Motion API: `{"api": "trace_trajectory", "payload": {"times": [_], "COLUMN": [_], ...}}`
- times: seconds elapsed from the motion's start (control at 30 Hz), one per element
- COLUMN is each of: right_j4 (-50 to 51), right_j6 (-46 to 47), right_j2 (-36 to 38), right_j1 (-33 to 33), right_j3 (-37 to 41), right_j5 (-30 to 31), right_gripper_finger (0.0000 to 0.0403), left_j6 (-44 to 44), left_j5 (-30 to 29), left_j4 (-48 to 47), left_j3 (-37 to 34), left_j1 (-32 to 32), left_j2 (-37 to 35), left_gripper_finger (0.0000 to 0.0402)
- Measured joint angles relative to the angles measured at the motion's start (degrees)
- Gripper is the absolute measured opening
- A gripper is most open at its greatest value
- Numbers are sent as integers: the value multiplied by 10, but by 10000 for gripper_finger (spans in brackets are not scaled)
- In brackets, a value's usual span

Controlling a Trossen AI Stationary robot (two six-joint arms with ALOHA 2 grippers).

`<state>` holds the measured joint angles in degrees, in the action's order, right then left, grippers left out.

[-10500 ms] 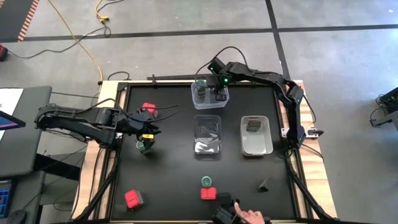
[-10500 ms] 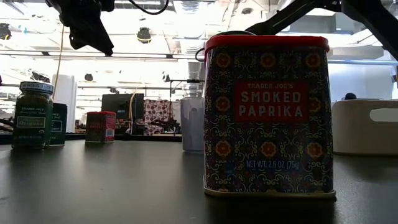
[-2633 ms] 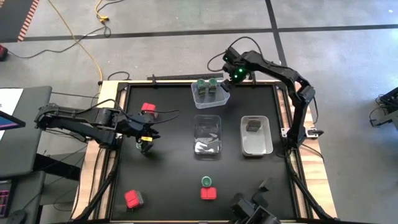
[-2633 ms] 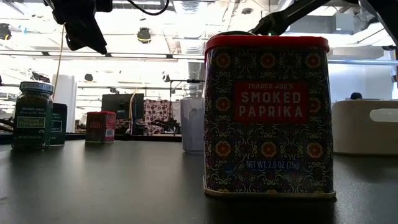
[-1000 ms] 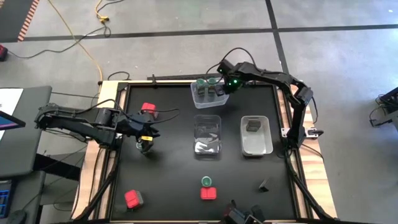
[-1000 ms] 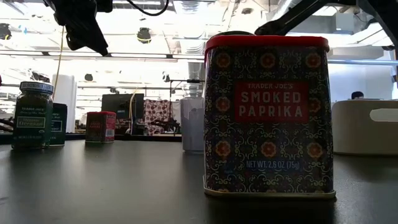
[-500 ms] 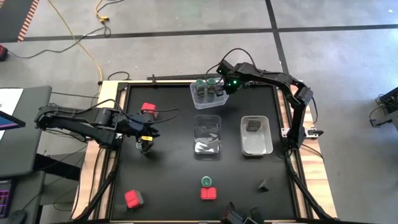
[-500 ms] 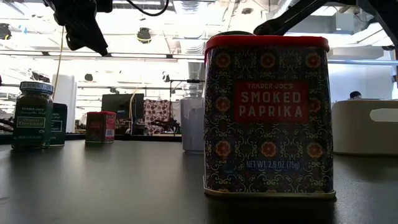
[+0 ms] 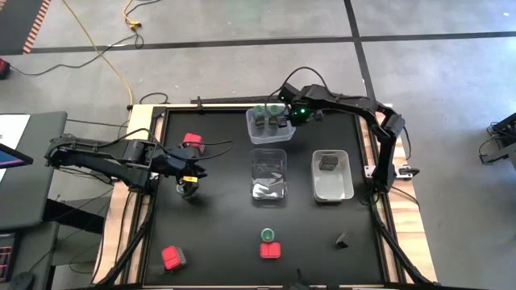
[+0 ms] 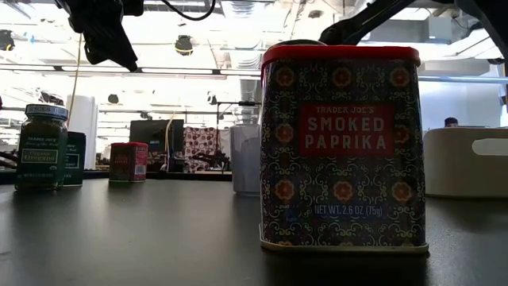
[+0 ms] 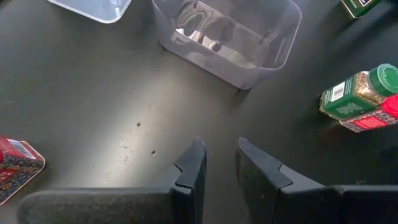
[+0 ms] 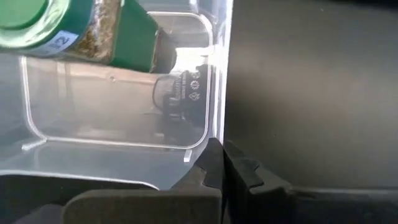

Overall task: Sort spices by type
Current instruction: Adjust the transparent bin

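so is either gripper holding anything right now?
Right gripper is shut on the rim of the far tub. Left gripper holds nothing.

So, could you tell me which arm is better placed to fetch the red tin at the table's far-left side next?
The left arm, I think. The left gripper hangs empty beside that red tin, while the right gripper is shut at the far tub holding green-lidded jars.

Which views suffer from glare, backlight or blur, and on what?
Low view: bright ceiling lights behind the table backlight the smoked paprika tin, which stays sharp, while the room beyond is soft. Left wrist view: a pale sheen of reflected light lies on the black table. Right wrist view: the green-lidded jar is very close and blurred, and the clear tub wall glints.
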<state>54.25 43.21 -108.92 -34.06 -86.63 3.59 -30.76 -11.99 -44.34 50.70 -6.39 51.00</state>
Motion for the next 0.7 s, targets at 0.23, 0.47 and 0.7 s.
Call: {"api": "trace_trajectory", "payload": {"times": [0.23,0.47,0.7], "right_j4": [11,15,11], "right_j6": [83,150,168], "right_j2": [0,0,-1], "right_j1": [19,24,39], "right_j3": [0,0,0], "right_j5": [33,44,58], "right_gripper_finger": [21,23,32], "left_j6": [-4,-5,-5], "left_j5": [0,0,0], "left_j4": [0,0,0], "left_j3": [0,0,0], "left_j1": [0,0,0], "left_j2": [0,0,0], "left_gripper_finger": [75,75,75]}}
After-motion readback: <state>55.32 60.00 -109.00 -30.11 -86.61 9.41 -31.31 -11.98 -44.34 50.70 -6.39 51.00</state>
